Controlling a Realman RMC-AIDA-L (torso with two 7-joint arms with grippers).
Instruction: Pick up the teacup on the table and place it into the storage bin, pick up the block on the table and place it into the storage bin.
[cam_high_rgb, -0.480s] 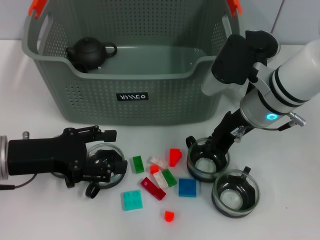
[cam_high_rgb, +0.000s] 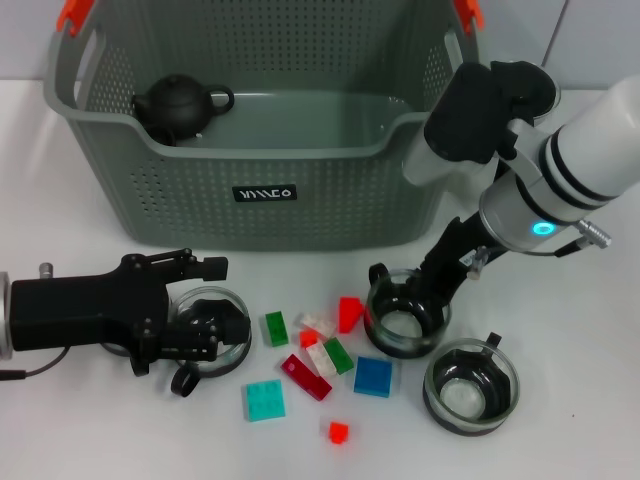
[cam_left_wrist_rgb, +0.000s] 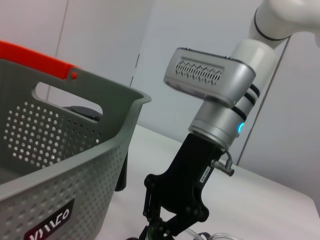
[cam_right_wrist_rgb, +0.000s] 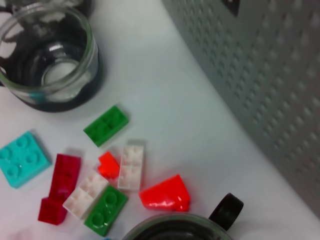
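Four glass teacups with dark bases stand on the white table. My right gripper (cam_high_rgb: 418, 298) is shut on the rim of one teacup (cam_high_rgb: 398, 330), whose rim and black handle (cam_right_wrist_rgb: 226, 210) show in the right wrist view. A second teacup (cam_high_rgb: 470, 388) stands just to its right. My left gripper (cam_high_rgb: 203, 305) hovers at the left, fingers spread open above the third teacup (cam_high_rgb: 225, 322) (cam_right_wrist_rgb: 47, 60). Several blocks lie between the cups, among them a blue block (cam_high_rgb: 374, 376), a teal one (cam_high_rgb: 265, 400) and a red one (cam_high_rgb: 349, 312). The storage bin (cam_high_rgb: 265, 192) stands behind.
A black teapot (cam_high_rgb: 178, 104) sits inside the bin at its left end. The bin's perforated wall (cam_right_wrist_rgb: 270, 75) is close to the right wrist. Its orange clip (cam_left_wrist_rgb: 35, 57) and my right arm (cam_left_wrist_rgb: 215, 110) show in the left wrist view.
My right gripper has shifted slightly left and back, and its teacup has moved with it. The left gripper has drawn back a little to the left.
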